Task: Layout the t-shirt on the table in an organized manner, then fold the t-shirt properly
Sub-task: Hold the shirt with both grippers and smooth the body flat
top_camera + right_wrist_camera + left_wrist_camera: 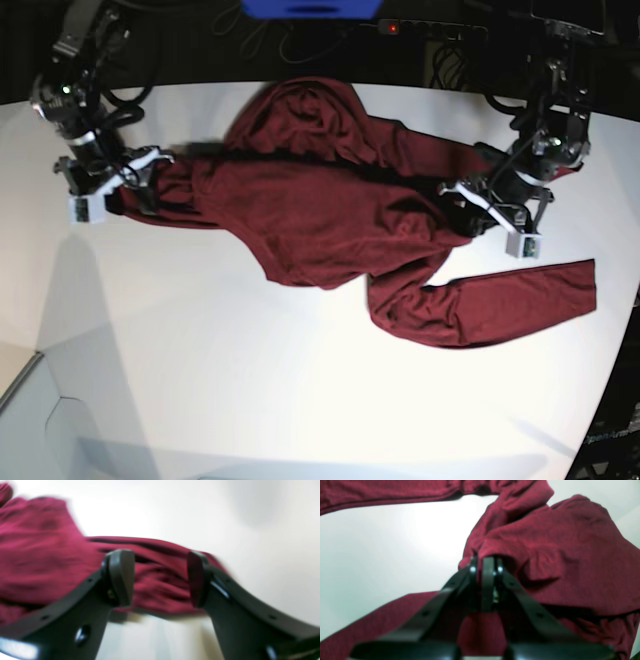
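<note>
The dark maroon t-shirt [320,210] lies crumpled across the white table [250,380], one long sleeve [500,300] trailing to the right front. My left gripper [486,563] is shut on a fold of the shirt [557,550]; in the base view the left gripper [465,210] is at the shirt's right side. My right gripper [160,578] is open, its fingers [122,577] astride the other sleeve's end [160,590]; the view is blurred. In the base view the right gripper [135,185] is at the shirt's far left.
A black power strip [430,28] with a red light, cables and a blue object [310,8] sit behind the table's back edge. The table's curved edge [610,380] runs down the right. Bare white tabletop [382,542] lies in front of the shirt.
</note>
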Controlling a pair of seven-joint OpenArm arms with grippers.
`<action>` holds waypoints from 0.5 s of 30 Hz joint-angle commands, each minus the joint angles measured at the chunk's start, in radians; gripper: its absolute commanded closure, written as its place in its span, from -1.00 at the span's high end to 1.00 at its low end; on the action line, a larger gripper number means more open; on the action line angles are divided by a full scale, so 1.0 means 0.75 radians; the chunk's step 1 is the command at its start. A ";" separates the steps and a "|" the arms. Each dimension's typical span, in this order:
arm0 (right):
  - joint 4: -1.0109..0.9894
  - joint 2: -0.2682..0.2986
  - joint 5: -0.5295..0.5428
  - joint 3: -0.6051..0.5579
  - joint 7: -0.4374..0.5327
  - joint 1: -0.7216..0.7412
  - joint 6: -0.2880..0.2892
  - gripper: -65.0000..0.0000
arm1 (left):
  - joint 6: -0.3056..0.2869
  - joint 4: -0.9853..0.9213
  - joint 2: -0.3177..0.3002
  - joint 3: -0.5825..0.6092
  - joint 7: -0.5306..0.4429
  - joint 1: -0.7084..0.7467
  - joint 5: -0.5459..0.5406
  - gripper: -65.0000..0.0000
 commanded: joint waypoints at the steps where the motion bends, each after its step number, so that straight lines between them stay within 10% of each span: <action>1: 0.021 0.016 0.013 -0.016 -0.011 0.034 0.006 0.05 | -0.001 0.023 -0.015 -0.006 -0.028 -0.016 -0.007 -0.99; 15: -0.319 0.016 0.013 -0.370 -0.134 0.358 0.002 0.05 | -0.001 0.023 0.012 -0.006 -0.028 -0.018 -0.007 -0.99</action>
